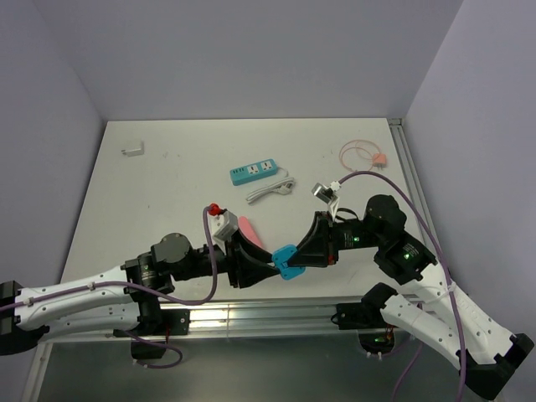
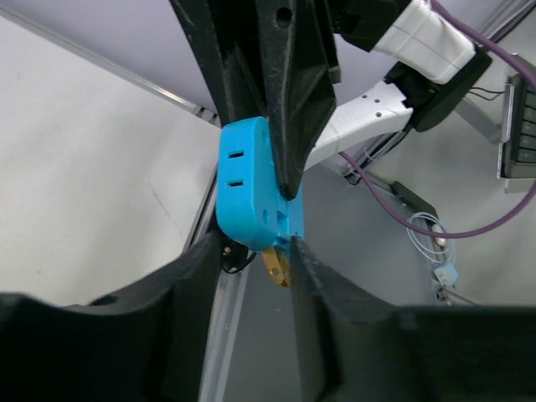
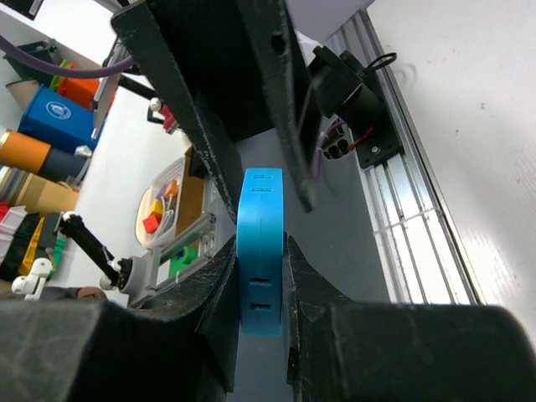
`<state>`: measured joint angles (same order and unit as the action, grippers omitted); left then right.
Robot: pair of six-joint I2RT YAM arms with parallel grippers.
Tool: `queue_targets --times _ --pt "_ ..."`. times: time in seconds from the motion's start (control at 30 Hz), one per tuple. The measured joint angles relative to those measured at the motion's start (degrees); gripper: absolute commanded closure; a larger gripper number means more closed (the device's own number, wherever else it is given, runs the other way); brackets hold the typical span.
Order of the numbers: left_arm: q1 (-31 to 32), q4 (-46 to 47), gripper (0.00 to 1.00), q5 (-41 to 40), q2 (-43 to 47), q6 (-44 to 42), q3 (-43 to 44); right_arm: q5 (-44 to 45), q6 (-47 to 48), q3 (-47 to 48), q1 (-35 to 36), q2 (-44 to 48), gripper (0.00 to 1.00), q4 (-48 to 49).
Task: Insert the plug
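A blue plug (image 1: pixel 287 261) hangs in the air over the table's near edge, between both arms. My right gripper (image 3: pixel 260 241) is shut on the blue plug (image 3: pixel 261 251), pinching its flat sides. My left gripper (image 2: pixel 251 243) comes in from the opposite side, and its fingertips touch the lower end of the plug (image 2: pixel 247 180) on both sides. Brass prongs (image 2: pixel 276 266) stick out between the left fingers. The teal power strip (image 1: pixel 255 172) lies flat further back on the table, with no gripper near it.
A white cable bundle (image 1: pixel 270 189) lies beside the power strip. A pink cord (image 1: pixel 362 155) is at the back right and a small white block (image 1: pixel 132 151) at the back left. A pink strip (image 1: pixel 249 228) lies near the left wrist. An aluminium rail (image 1: pixel 251 314) runs along the near edge.
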<state>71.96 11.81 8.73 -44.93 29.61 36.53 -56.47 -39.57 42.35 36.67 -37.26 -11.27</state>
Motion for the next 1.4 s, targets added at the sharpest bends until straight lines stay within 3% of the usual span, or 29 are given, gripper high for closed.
queue_targets --times 0.17,0.3,0.6,0.73,1.17,1.27,1.3,1.37,1.4 --pt "-1.0 2.5 0.85 4.1 0.1 0.5 -1.5 -0.4 0.0 0.0 0.0 -0.3 1.00 0.2" --pt "-2.2 3.5 1.00 6.6 1.0 1.3 -2.8 -1.3 0.1 0.0 0.0 -0.3 1.00 0.6" --pt "-4.5 4.9 0.94 9.7 1.2 1.6 -3.4 -1.5 0.0 0.0 0.0 -1.0 1.00 1.3" --pt "-4.8 4.4 0.99 10.0 1.3 1.6 -3.4 -0.6 0.8 0.4 0.0 -1.3 1.00 0.1" --pt "-5.2 3.2 0.99 8.7 2.8 2.6 -4.4 2.6 3.6 2.1 0.7 -2.7 1.00 -4.2" --pt "-5.2 2.8 0.72 8.0 2.9 2.8 -4.4 3.0 4.0 2.3 0.8 -2.8 1.00 -4.7" --pt "-5.3 2.1 0.54 8.1 3.1 2.9 -4.5 3.1 4.2 2.3 0.7 -2.8 1.00 -4.9" --pt "-5.3 1.2 0.40 8.2 4.1 2.9 -4.5 3.7 4.4 2.3 0.4 -2.8 1.00 -5.3" --pt "-5.3 0.8 0.27 8.3 4.6 2.9 -4.5 3.7 4.5 2.3 0.4 -2.8 1.00 -5.4"
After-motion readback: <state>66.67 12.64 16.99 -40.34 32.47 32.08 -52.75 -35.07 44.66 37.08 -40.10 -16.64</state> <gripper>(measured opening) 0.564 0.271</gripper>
